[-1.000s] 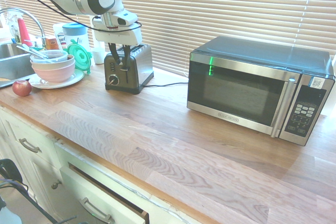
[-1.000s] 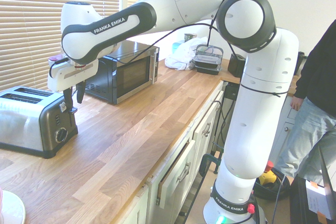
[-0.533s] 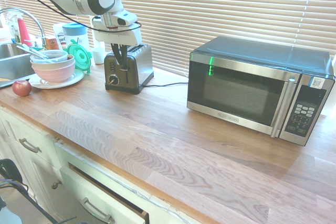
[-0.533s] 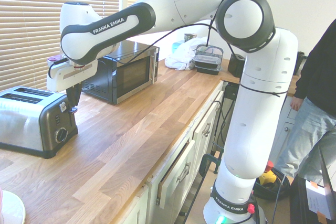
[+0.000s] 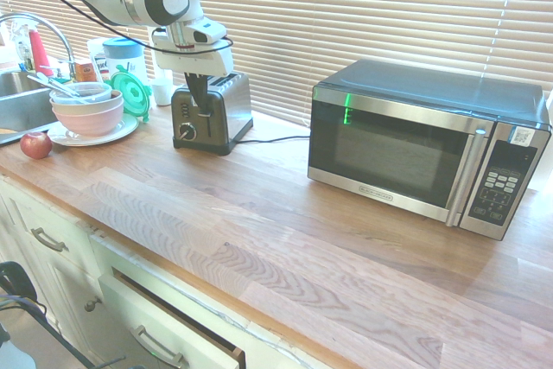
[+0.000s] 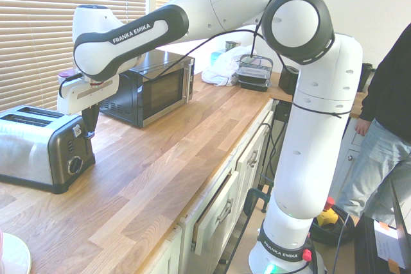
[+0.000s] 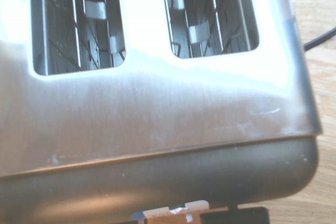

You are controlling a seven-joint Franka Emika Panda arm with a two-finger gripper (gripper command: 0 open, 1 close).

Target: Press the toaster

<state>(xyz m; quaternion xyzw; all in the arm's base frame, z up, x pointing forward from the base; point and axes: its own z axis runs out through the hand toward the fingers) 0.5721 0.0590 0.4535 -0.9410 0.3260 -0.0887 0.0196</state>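
The bowl is pink, the apple red, the counter wood-grained brown.

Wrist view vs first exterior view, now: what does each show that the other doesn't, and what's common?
Only the wrist view: the inside of the toaster's slots, with wire guides visible.
Only the first exterior view: the shut gripper at the toaster's narrow end, the toaster's round knob, the microwave, the apple and the pink bowl.
Both: the toaster, its black cord and the wooden countertop.
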